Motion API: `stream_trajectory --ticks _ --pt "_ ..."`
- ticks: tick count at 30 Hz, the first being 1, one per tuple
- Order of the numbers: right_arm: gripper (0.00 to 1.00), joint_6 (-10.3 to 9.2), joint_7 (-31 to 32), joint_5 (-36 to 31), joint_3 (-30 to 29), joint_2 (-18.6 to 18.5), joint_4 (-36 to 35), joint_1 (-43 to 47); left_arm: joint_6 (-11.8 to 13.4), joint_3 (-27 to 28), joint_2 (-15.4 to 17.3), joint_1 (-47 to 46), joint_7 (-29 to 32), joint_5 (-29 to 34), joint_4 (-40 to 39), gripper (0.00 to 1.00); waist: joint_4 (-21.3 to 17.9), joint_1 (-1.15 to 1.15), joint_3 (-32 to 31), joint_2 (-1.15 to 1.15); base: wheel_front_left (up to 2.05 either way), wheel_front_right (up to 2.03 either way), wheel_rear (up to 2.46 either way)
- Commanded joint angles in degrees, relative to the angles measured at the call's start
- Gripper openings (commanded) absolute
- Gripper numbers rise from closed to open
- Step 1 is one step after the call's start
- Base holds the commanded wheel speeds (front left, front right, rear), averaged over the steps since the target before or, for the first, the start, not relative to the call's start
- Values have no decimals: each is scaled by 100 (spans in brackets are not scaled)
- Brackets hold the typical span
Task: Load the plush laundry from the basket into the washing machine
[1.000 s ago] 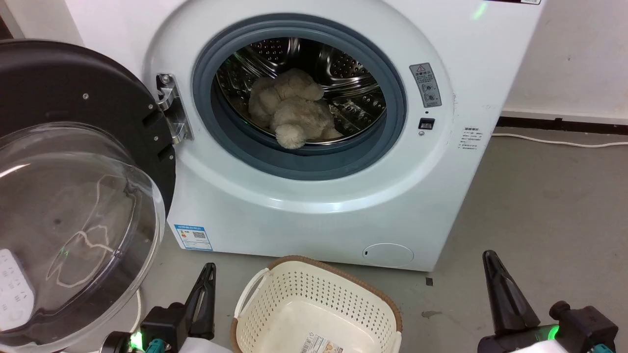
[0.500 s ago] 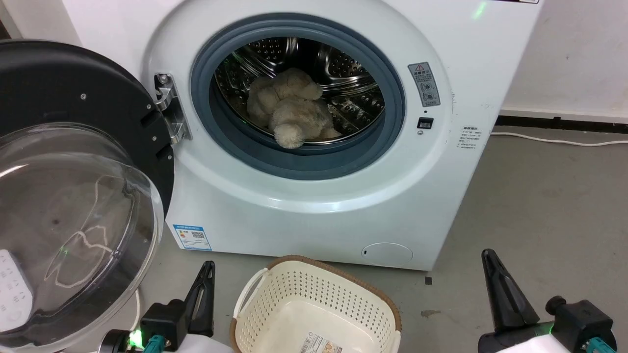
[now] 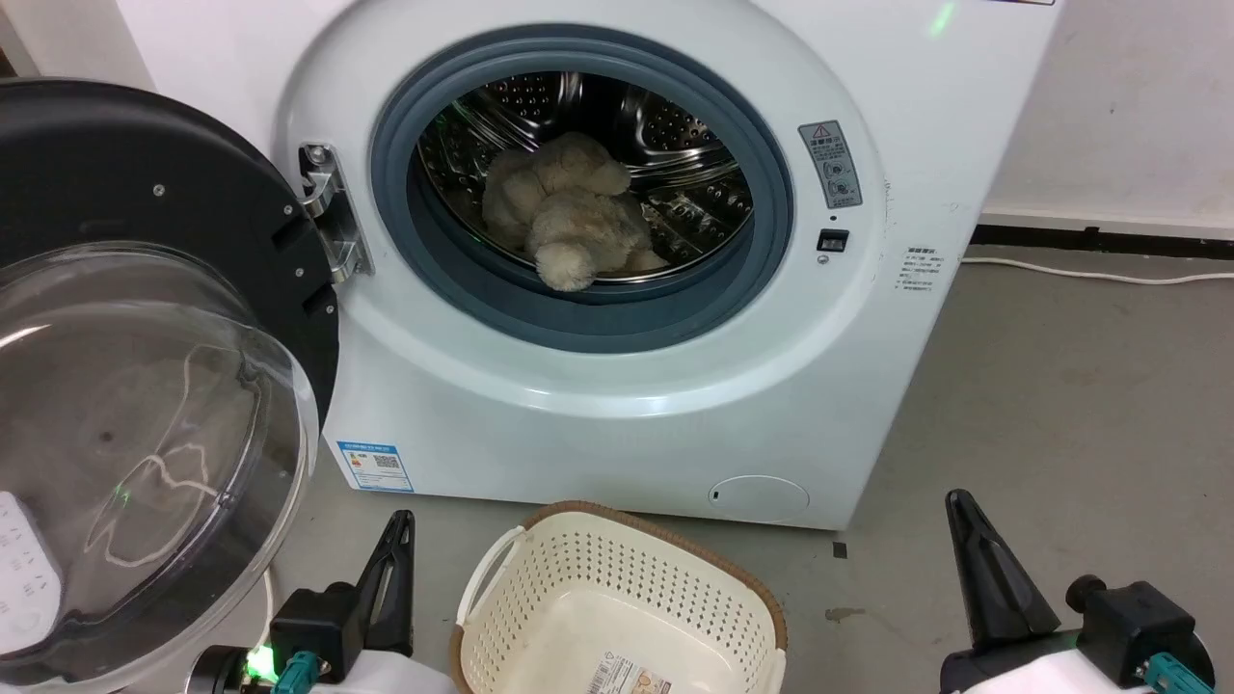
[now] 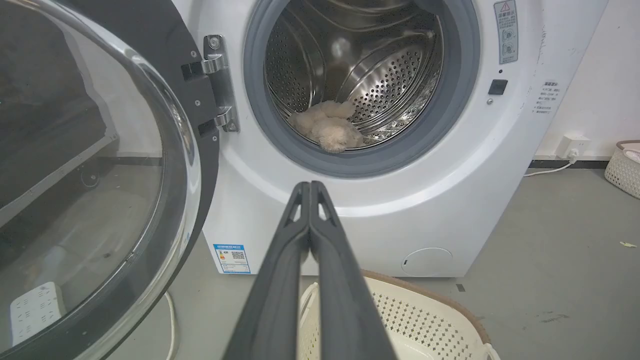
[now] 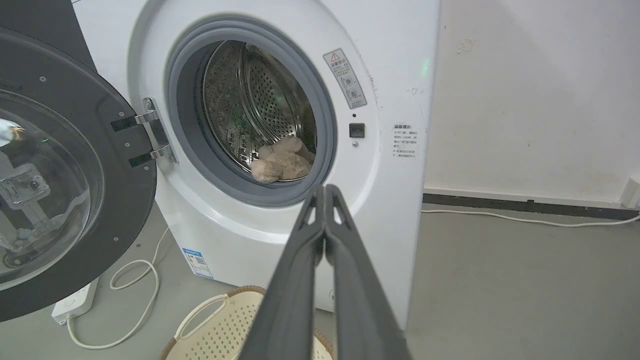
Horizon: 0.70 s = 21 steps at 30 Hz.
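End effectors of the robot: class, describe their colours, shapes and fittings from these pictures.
The left end effector and right end effector each have two long, dark grey fingers tapering to a point, with slots near the tips. Each sits on a black blocky mount with a green light and a teal connector, on a white forearm.

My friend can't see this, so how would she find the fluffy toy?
Find the white washing machine. Look through its grey-ringed round opening into the shiny steel drum. The plush laundry lies there, the only soft, fluffy beige thing.
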Motion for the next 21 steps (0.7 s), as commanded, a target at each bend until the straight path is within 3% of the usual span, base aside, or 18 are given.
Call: stream_trajectory --ticks 1,21 --pt "0 2 38 -49 -26 -2 24 -105 -30 36 -29 -72 37 55 -53 0 -2 -1 1 0 0 0 0" --pt "0 2 273 -267 -93 -2 89 -209 -67 194 -105 -106 271 197 -159 0 -32 -1 17 0 0 0 0"
